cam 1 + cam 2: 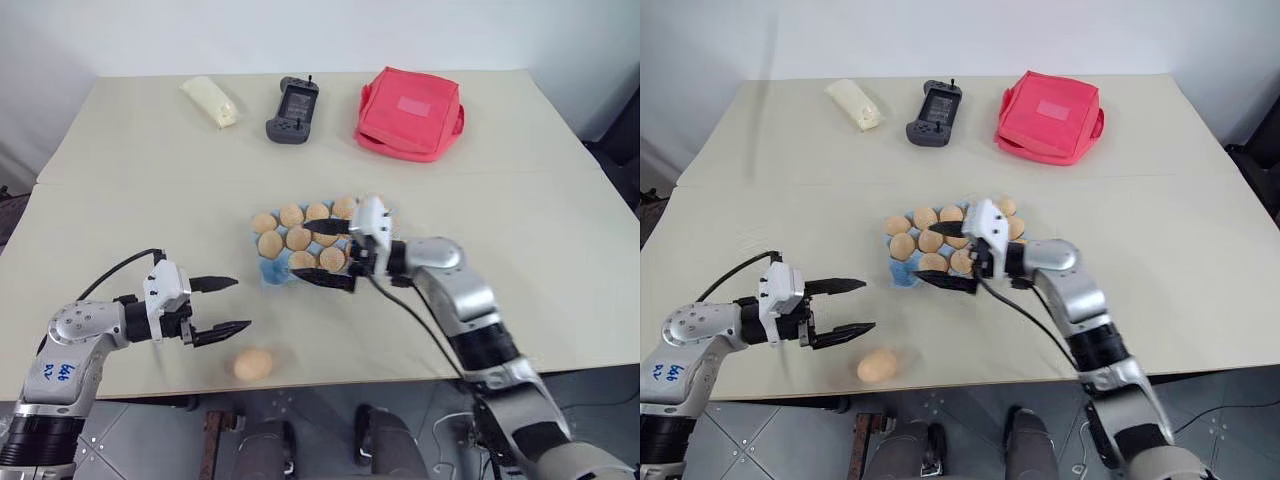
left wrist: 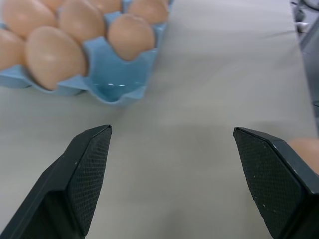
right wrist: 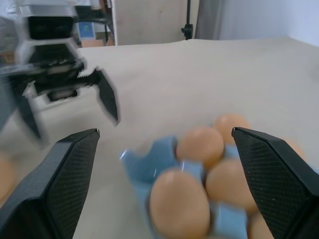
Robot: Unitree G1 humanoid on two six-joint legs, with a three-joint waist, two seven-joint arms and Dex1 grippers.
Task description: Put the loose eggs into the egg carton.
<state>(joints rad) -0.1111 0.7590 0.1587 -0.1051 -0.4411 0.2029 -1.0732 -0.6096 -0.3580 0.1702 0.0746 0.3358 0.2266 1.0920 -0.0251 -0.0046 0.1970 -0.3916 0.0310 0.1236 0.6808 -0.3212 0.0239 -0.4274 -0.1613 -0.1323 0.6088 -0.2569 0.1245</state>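
The right gripper (image 1: 334,253) hangs over the near edge of the egg carton (image 1: 274,270), its two black fingers (image 3: 65,191) spread wide apart with nothing between them, pointing across toward the robot's left. The left gripper (image 1: 222,305) sits low over the desk (image 1: 130,220), to the left of the carton and nearer the robot, its fingers (image 2: 84,174) also spread wide and empty.

The light blue carton lies near the middle of the desk, most of its cups filled with tan eggs (image 1: 297,238); the corner cup nearest the left gripper (image 2: 117,89) is bare. One loose egg (image 1: 253,364) lies on the desk nearer the robot than the carton, just beside the left gripper.

Beyond the carton, along the far edge, lie a pale yellow packet (image 1: 211,101), a dark handheld controller (image 1: 293,110) and a red fabric pouch (image 1: 410,112).
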